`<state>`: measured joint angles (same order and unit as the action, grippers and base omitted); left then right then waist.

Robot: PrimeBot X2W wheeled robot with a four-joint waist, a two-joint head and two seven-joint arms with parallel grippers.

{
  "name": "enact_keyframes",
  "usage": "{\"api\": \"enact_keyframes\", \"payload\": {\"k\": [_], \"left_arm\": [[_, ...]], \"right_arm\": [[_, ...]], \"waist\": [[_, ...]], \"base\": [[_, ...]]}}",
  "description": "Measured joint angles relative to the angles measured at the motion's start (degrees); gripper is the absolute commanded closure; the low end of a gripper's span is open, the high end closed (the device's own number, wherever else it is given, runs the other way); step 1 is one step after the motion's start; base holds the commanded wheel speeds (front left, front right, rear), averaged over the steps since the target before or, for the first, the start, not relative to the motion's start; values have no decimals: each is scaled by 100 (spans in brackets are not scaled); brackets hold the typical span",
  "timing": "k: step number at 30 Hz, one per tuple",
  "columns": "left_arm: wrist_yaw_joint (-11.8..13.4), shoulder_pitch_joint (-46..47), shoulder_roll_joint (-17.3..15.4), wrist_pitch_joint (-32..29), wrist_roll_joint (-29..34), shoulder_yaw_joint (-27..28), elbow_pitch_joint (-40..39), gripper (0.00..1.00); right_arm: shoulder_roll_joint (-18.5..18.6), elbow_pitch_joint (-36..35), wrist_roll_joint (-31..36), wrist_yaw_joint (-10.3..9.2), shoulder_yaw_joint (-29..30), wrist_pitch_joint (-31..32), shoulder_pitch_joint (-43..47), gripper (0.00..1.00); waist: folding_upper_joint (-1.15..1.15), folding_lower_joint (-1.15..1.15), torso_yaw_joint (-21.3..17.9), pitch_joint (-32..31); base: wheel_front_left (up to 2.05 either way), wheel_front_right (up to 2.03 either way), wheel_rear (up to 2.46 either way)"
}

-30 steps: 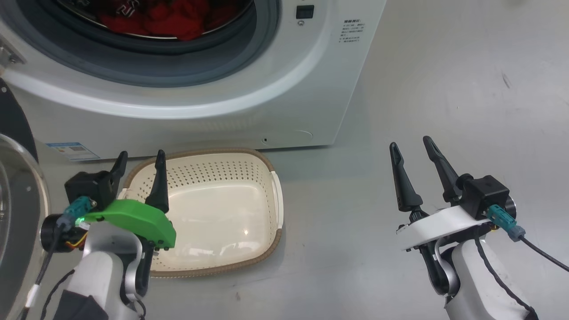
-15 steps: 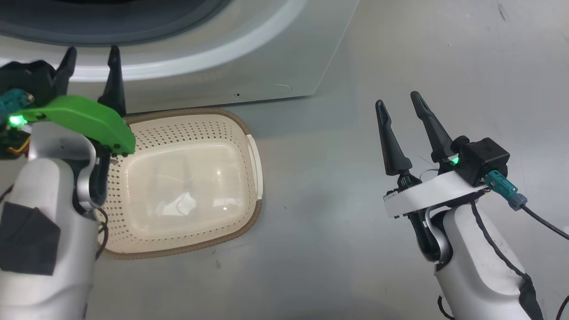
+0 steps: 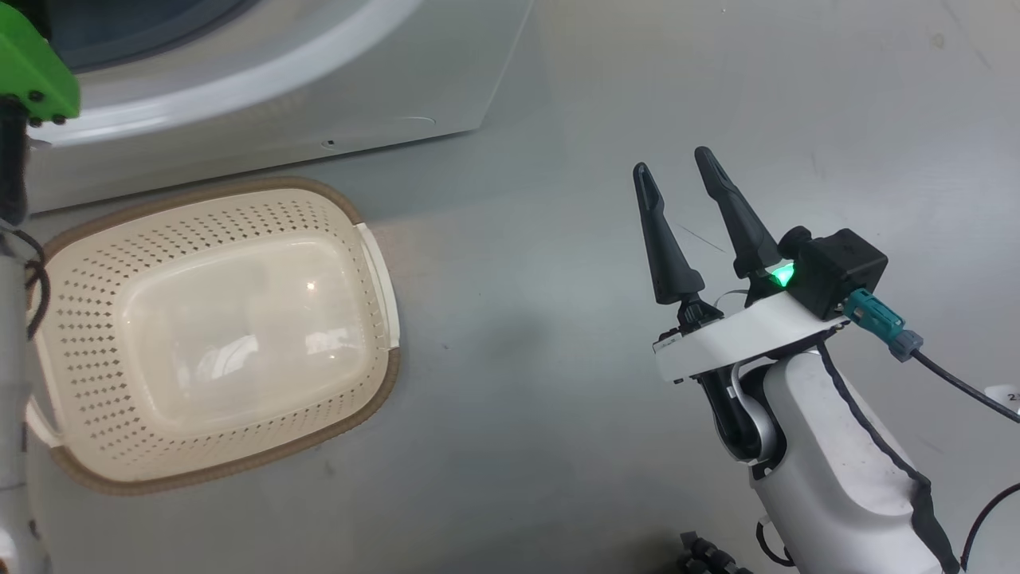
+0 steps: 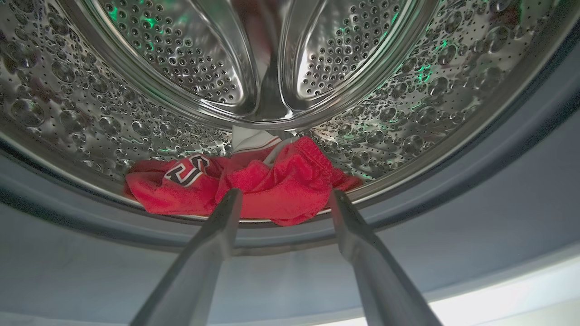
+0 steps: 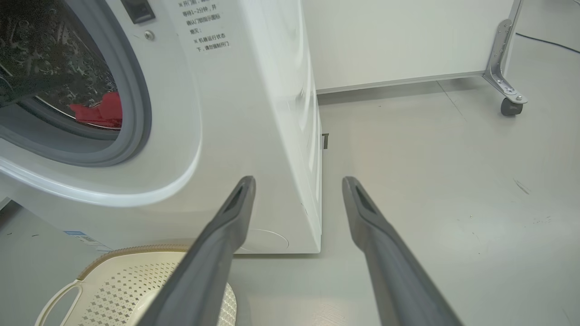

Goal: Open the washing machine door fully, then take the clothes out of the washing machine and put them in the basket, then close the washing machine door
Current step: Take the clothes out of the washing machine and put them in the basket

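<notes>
Basket [image 3: 239, 186] in head view: cream, perforated, brown rim, bare inside, sitting on the grey floor [image 3: 542, 383] just in front of the washing machine [image 3: 319, 88] base. Right gripper [image 3: 673, 161] is over bare floor, well apart from the basket on its left, with fingers spread and nothing between them (green light lit on the wrist block). Green bracket [image 3: 32, 68] of the left arm shows at the top left corner, up against the machine front. Left wrist view: left gripper [image 4: 285, 193] points into the drum [image 4: 181, 68], jaws released and wide. Red jersey [image 4: 267, 176] lies bunched at the drum bottom, front edge draped toward the grey gasket [image 4: 453, 235]. Both fingertips overlap the cloth in this view, and I cannot tell if they touch it; nothing is pinched. Dark white-edged number patch shows on the jersey's left part. Right wrist view: both fingers apart over the floor by the machine's right front corner; a slice of jersey is visible through the round opening, basket corner at lower left, white panel [image 5: 398, 40] on a caster [image 5: 509, 107] behind.
</notes>
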<state>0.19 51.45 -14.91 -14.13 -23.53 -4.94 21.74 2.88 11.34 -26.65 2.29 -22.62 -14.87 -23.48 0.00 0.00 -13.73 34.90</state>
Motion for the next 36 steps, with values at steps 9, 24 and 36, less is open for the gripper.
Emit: {"api": "enact_keyframes", "payload": {"k": [9,24,36], "left_arm": [[-34,855,-397,-357,230,-57,376,0],[38,1467,-717,-833,537,-90,1191,0],[256,1665,-770,-1074,689,-116,1720,100]], "right_arm": [[0,-92,-230,-71,-240,0,-117,0],[-5,-172,-453,-190,-436,0,-305,0],[-7,-166,-457,-245,-466,0,-403,0]], "waist": [[0,0,-476,257],[0,0,-953,657],[0,0,-962,701]], "base": [[0,0,0],[0,0,0],[0,0,0]]}}
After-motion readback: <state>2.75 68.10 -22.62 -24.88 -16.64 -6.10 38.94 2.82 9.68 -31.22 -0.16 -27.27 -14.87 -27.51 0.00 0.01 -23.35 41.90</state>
